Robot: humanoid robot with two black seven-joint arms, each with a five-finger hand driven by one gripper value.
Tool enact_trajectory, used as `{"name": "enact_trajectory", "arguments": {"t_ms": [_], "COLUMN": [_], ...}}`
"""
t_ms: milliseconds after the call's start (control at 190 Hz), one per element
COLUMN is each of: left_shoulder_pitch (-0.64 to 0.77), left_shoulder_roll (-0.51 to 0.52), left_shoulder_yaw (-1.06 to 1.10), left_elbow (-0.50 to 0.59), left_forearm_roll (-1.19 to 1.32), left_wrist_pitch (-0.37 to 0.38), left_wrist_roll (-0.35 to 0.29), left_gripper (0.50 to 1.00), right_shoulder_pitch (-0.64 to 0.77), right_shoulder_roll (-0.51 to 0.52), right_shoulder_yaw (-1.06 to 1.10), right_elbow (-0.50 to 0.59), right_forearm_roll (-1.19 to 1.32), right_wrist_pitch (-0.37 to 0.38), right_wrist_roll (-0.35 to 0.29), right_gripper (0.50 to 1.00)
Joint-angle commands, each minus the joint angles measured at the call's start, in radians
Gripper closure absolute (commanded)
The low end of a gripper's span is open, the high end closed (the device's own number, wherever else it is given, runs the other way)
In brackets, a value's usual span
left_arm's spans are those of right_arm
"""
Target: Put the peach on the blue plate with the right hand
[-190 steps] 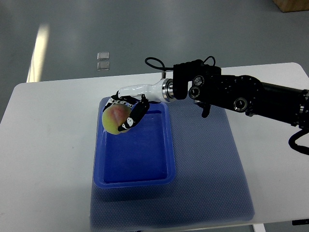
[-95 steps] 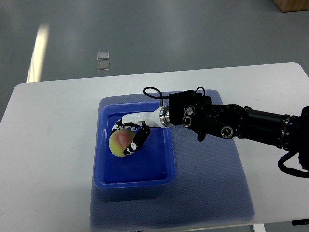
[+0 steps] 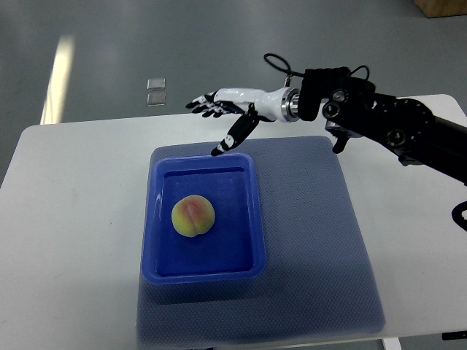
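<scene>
A yellow-pink peach [image 3: 193,217] lies inside the blue plate [image 3: 252,240], a rectangular tray, left of its middle. My right hand [image 3: 215,117] is lifted above the tray's far edge, up and to the right of the peach. Its fingers are spread and it holds nothing. Its black arm [image 3: 387,124] comes in from the right edge. The left arm is out of view.
The tray sits on a blue mesh mat [image 3: 321,255] on a white table [image 3: 73,219]. Grey floor with two small square markers [image 3: 155,92] lies beyond the table's far edge. A brown box corner [image 3: 441,7] shows at the top right.
The right hand lowered the peach into the tray, let go of it, opened, and pulled back up and to the right. The peach now rests alone in the tray.
</scene>
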Motion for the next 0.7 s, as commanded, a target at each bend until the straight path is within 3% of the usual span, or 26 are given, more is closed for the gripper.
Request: {"name": "enact_trajectory", "arguments": {"t_ms": [0,105,111,142,216,232,359,364,454,506,512,543,696], "left_shoulder_pitch": [0.000,0.000,0.000,0.000,-0.001,-0.001,-0.001,-0.001,-0.001,-0.001,-0.001,-0.001,-0.001], "left_shoulder_roll": [0.000,0.000,0.000,0.000,0.000,0.000,0.000,0.000,0.000,0.000,0.000,0.000,0.000], "left_shoulder_yaw": [0.000,0.000,0.000,0.000,0.000,0.000,0.000,0.000,0.001,0.001,0.001,0.000,0.000], "left_elbow": [-0.003,-0.005,-0.008,-0.009,-0.009,-0.009,-0.011,-0.011,-0.011,-0.011,-0.011,-0.011,-0.009], "left_forearm_roll": [0.001,0.000,0.001,0.001,0.001,0.003,0.003,0.004,0.004,0.004,0.004,0.004,0.003], "left_wrist_pitch": [0.000,0.000,0.000,0.000,0.000,0.000,0.000,0.000,0.000,0.000,0.000,0.000,0.000], "left_wrist_roll": [-0.001,0.001,0.001,0.001,0.001,-0.001,-0.001,-0.001,0.001,0.001,0.001,0.001,0.001], "left_gripper": [0.500,0.500,0.500,0.500,0.500,0.500,0.500,0.500,0.500,0.500,0.500,0.500,0.500], "right_shoulder_pitch": [-0.078,-0.139,-0.194,-0.234,-0.259,-0.333,-0.417,-0.467,-0.511,-0.511,-0.526,-0.534,-0.544], "right_shoulder_roll": [-0.053,-0.070,-0.069,-0.066,-0.064,-0.059,-0.047,-0.026,0.031,0.031,0.054,0.060,0.091], "right_shoulder_yaw": [0.189,0.294,0.396,0.455,0.489,0.579,0.661,0.693,0.708,0.708,0.710,0.710,0.713], "right_elbow": [-0.003,-0.003,-0.005,-0.010,-0.013,-0.019,-0.025,-0.037,-0.089,-0.089,-0.138,-0.158,-0.194], "right_forearm_roll": [0.088,0.148,0.214,0.256,0.280,0.360,0.478,0.560,0.674,0.675,0.726,0.753,0.837], "right_wrist_pitch": [0.017,0.019,0.019,0.019,0.017,0.013,0.013,0.014,0.014,0.014,0.019,0.021,0.019], "right_wrist_roll": [0.001,0.001,0.001,0.001,0.001,0.006,0.026,0.044,0.096,0.097,0.138,0.161,0.207], "right_gripper": [0.570,0.570,0.570,0.570,0.570,0.570,0.570,0.570,0.570,0.570,0.570,0.570,0.570]}}
